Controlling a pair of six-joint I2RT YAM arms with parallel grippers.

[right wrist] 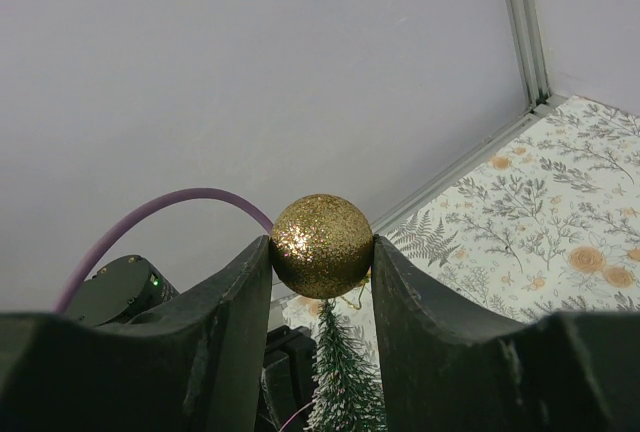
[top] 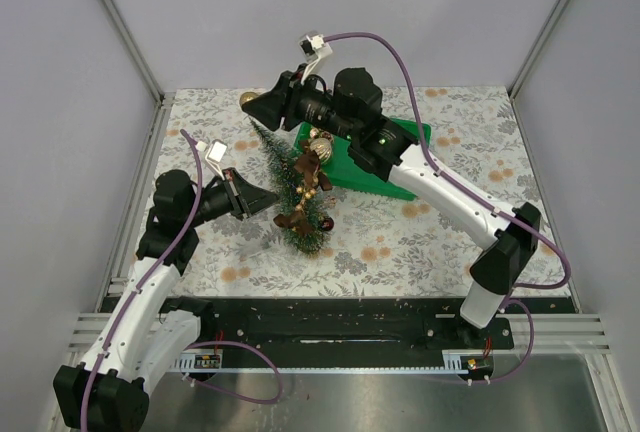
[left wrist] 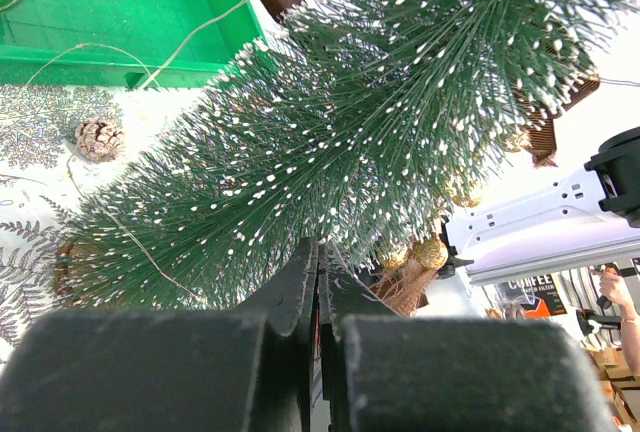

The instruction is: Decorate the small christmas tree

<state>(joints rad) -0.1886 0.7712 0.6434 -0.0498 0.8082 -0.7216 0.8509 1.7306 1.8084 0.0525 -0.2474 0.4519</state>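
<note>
The small christmas tree (top: pixel 284 164) stands tilted on the floral cloth, its tip pointing to the back left, with brown and gold ornaments (top: pixel 308 170) hanging on it. My right gripper (top: pixel 255 104) hovers just above and behind the tree's tip. It is shut on a gold glitter ball (right wrist: pixel 322 245), and the tree (right wrist: pixel 345 377) shows below the ball. My left gripper (top: pixel 268 200) is shut at the tree's lower left side. In the left wrist view its tips (left wrist: pixel 320 262) press into the frosted bristles (left wrist: pixel 330 132).
A green tray (top: pixel 400 180) lies right of the tree with more ornaments (top: pixel 320 140) in it. A small pine cone (left wrist: pixel 98 138) lies on the cloth beside the tray (left wrist: pixel 120 12). Grey walls enclose the table on three sides.
</note>
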